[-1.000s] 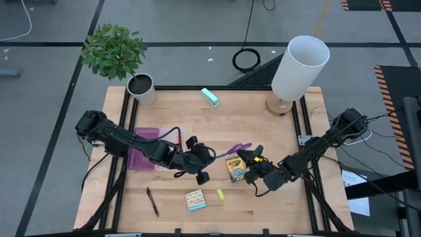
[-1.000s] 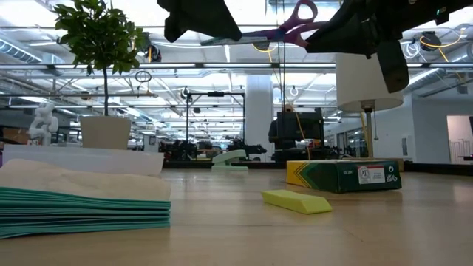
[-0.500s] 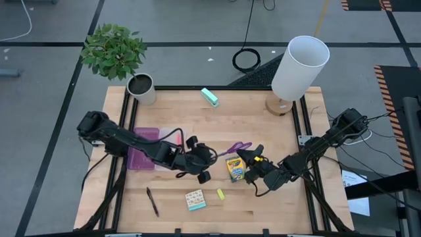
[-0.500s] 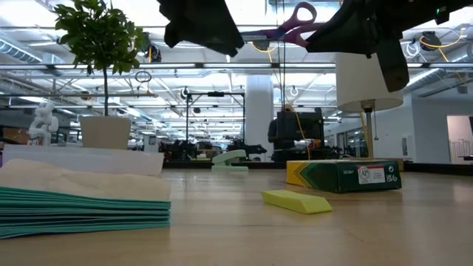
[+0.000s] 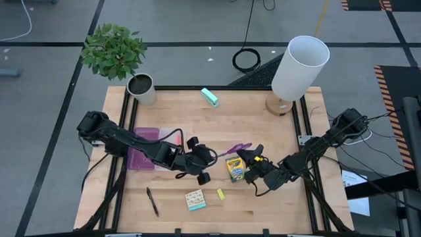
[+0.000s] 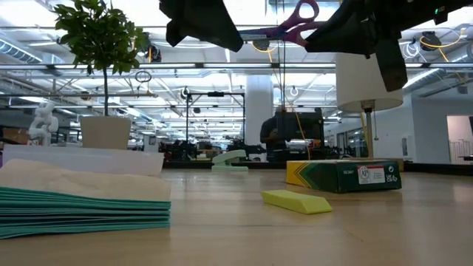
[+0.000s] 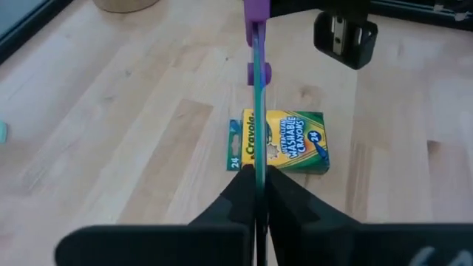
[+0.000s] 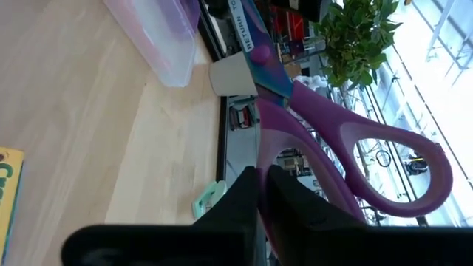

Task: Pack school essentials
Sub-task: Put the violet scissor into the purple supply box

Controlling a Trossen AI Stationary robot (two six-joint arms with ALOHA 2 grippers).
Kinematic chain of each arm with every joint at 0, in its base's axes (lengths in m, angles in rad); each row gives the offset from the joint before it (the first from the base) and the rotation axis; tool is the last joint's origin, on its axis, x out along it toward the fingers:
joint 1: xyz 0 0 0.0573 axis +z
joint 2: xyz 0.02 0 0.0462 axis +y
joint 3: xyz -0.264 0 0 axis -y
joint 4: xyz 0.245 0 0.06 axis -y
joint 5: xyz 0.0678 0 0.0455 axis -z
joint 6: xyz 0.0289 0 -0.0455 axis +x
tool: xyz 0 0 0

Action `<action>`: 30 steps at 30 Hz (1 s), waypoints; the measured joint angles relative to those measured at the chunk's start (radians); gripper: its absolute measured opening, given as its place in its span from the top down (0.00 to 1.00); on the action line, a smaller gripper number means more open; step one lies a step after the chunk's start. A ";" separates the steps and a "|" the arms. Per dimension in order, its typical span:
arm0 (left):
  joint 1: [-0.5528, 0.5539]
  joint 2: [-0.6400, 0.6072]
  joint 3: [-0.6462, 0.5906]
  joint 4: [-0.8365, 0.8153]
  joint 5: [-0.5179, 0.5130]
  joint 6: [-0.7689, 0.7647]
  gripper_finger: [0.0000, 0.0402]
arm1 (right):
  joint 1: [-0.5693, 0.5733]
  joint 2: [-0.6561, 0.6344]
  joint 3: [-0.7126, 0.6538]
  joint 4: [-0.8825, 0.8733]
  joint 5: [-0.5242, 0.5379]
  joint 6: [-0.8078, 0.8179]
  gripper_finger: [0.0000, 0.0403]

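Purple-handled scissors hang in the air over the middle of the table, gripped from both ends. The left gripper has its two dark fingers clamped flat on the blade, which runs straight out between them toward the purple handle. The right gripper is clenched on the handle end, with one purple loop curving out past its fingers. From above, the left gripper reaches in from the left side and the right gripper from the right, the scissors bridging the gap between them. At table height, the scissors sit well clear of the wood, up between the two dark arm shapes. Just below them on the table lies the yellow-green crayon box, flat on its side, close beside the right gripper. Nearer the front edge sit a small yellow piece and a patterned square pad, near each other but apart, and a black pen lies farther left. A purple-and-clear flat case rests under the left arm. At the far side stand a teal block, a potted plant and a white-shaded lamp.
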 joint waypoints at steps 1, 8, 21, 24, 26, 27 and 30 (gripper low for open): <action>0.000 -0.001 0.000 -0.002 0.001 0.003 0.96 | -0.002 0.000 0.000 0.001 -0.004 0.002 0.94; -0.008 -0.029 0.000 -0.032 -0.019 -0.017 0.98 | -0.002 0.000 0.000 0.063 -0.094 0.046 0.67; -0.082 -0.129 0.000 -0.451 -0.205 -0.434 0.98 | 0.026 -0.013 0.000 0.182 -0.101 0.086 0.35; -0.119 -0.131 0.002 -0.533 -0.243 -0.591 0.98 | 0.038 -0.020 0.000 0.182 -0.101 0.086 0.36; -0.150 -0.134 -0.002 -0.620 -0.253 -0.691 0.98 | 0.045 -0.020 0.000 0.180 -0.099 0.086 0.38; -0.164 -0.134 0.000 -0.635 -0.255 -0.741 0.98 | 0.047 -0.020 0.000 0.175 -0.097 0.085 0.38; -0.216 -0.130 0.000 -0.754 -0.260 -0.915 0.98 | 0.052 -0.024 0.000 0.176 -0.096 0.080 0.40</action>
